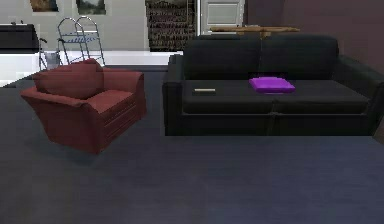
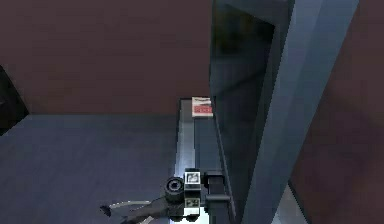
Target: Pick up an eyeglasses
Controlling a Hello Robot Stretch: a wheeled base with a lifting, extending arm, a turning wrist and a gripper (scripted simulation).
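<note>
A small flat grey thing lies on the left seat of a black sofa in the forward view; its shape is too small to name. In the arm side view my gripper reaches toward the left at the bottom edge, beside two white marker squares. Only dark floor lies behind its thin fingers, so it holds nothing.
A purple cushion rests near the sofa's middle. A red armchair stands left of the sofa, with a wire rack behind it. Beside the arm rises a tall dark panel on a low stand bearing a red-and-white item. Dark floor spreads in front.
</note>
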